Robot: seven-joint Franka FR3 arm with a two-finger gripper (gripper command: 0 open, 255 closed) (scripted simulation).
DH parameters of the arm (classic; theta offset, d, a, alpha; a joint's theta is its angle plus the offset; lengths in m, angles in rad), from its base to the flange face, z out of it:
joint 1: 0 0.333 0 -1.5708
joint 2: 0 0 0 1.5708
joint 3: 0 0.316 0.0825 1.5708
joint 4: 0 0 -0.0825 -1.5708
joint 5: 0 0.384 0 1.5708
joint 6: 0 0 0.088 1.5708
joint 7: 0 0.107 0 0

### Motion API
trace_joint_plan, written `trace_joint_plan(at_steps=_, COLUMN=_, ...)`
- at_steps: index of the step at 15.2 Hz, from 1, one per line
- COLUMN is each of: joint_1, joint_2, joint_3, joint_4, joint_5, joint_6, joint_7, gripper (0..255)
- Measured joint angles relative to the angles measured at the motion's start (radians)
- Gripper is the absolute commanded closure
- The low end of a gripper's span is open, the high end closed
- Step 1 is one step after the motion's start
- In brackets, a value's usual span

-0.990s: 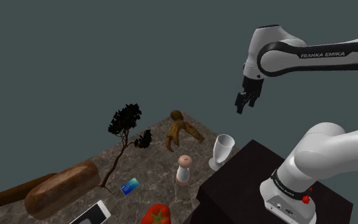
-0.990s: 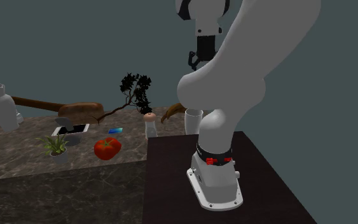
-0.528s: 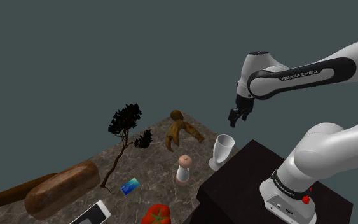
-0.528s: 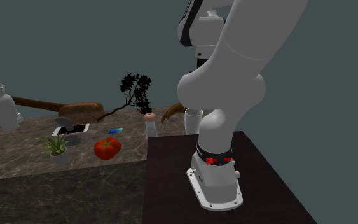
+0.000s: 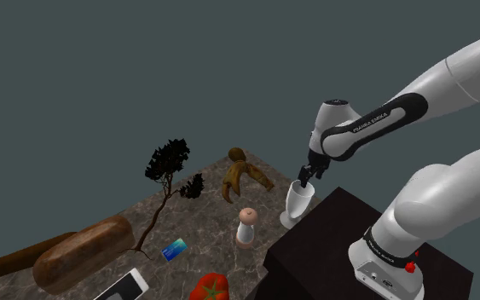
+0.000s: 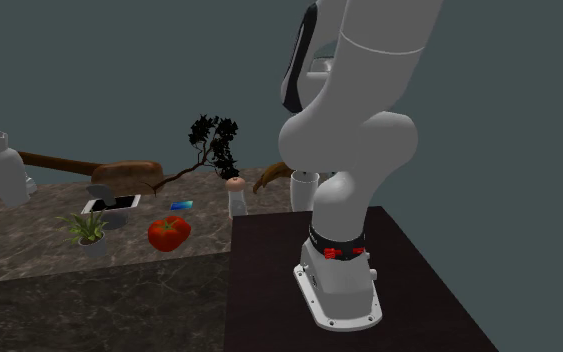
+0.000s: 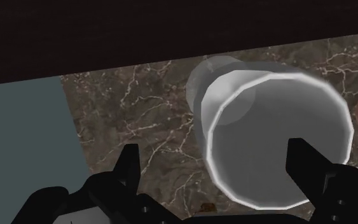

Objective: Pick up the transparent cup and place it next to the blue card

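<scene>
Currently I read the gripper [image 5: 304, 176] at the centre right of the shoulder view, directly above the rim of the cup [image 5: 298, 203] and very close to it; I cannot tell whether it is touching. The cup is pale and whitish. It stands upright on the marbled counter [image 5: 204, 223], just beside the corner of the dark stand [image 5: 315, 249].

Gripper condition, wrist view: the gripper [image 7: 214, 153] has both fingers spread wide and clasps nothing. One finger [image 7: 131, 167] sits over bare counter outside the cup [image 7: 266, 121]. The other finger [image 7: 304, 162] sits in front of the cup's open mouth, so one side of the rim lies between the two fingers. The counter edge and the stand's dark face run across the frame beyond the cup.

Second exterior view: the cup [image 6: 304, 188] shows at frame centre, partly behind the white arm's base.

Target reference: the blue card [image 5: 175, 249] lies flat toward the lower left of the shoulder view, well apart from the cup. A small shaker [image 5: 245, 227] with a pinkish top stands between them. In the second exterior view the card [image 6: 181, 206] lies left of the shaker [image 6: 235, 196], with a tomato [image 6: 168, 233] nearer the camera.
</scene>
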Motion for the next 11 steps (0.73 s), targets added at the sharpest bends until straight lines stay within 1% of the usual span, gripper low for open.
trace_joint_plan(at_steps=5, joint_1=0.006, joint_2=0.098, joint_3=-0.008, joint_4=-0.013, joint_5=0.006, joint_6=0.113, joint_7=-0.005, gripper=0)
trace_joint_plan(at_steps=6, joint_1=0.008, joint_2=0.132, joint_3=-0.011, joint_4=-0.013, joint_5=0.008, joint_6=0.146, joint_7=-0.009, gripper=0)
trace_joint_plan(at_steps=8, joint_1=0.010, joint_2=0.151, joint_3=-0.012, joint_4=-0.018, joint_5=0.010, joint_6=0.171, joint_7=-0.009, gripper=0)
trace_joint_plan(at_steps=11, joint_1=0.011, joint_2=0.154, joint_3=-0.011, joint_4=-0.020, joint_5=0.011, joint_6=0.177, joint_7=-0.008, gripper=0)
